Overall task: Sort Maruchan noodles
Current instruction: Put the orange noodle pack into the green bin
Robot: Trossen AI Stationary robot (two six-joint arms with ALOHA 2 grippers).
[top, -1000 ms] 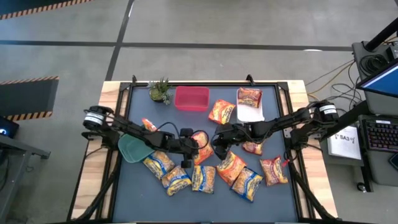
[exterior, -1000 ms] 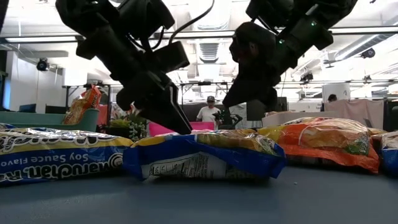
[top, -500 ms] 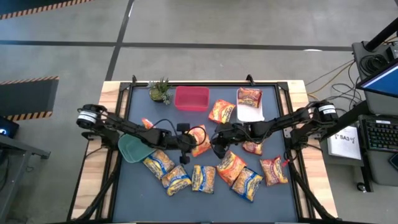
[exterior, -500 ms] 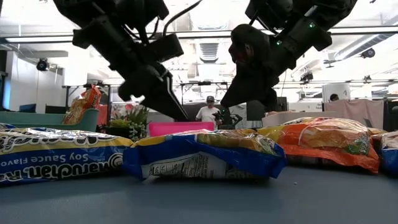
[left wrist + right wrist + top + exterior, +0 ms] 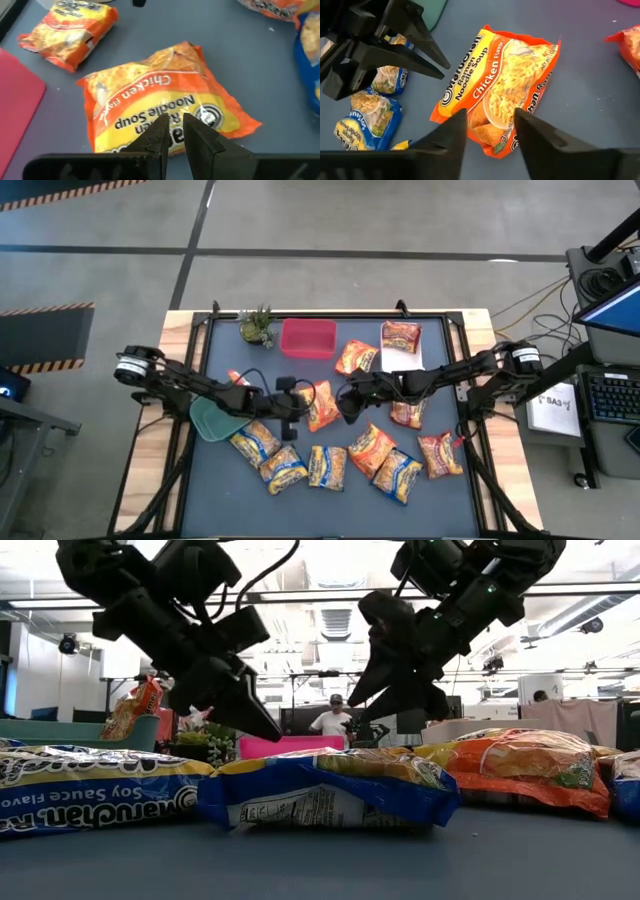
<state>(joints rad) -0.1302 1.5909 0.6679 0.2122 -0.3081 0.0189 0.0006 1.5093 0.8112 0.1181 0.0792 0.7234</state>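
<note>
Orange crinkly plastic chicken-flavour noodle packet [image 5: 322,404] lies flat at table centre, label up, on the dark grey table top [image 5: 450,490]. Left gripper [image 5: 292,399] sits at its 9 o'clock, right gripper [image 5: 347,401] at its 3 o'clock, both raised off the mat and just beside the packet, neither touching it. In the left wrist view the left fingers are drawn nearly together, nothing between them; in the right wrist view the right fingers stand apart, packet framed between them, empty.

Judgement: step in hand is pickup of this centre packet, and the right arm is better set for it. Best done by descending straight, fingers straddling a short edge, and closing on the crimped seam rather than the flat face, which would slide. Only one arm should go in; the two grippers are near enough to clash.

Rest of the noodles: blue-and-yellow packets [image 5: 283,468] in a row from 7 to 5 o'clock of centre, orange and red ones among them at 5 o'clock; another orange packet [image 5: 355,358] at 1 o'clock.

Containers: teal bowl-like dish [image 5: 213,419] at 9 o'clock, one orange packet leaning at its far rim. Pink rectangular bin [image 5: 308,338] at 12 o'clock, empty as far as seen. White tray [image 5: 404,363] at 2 o'clock, one orange-red packet [image 5: 401,335] lying on its far end. Small green plant [image 5: 257,327] at 11 o'clock.
</note>
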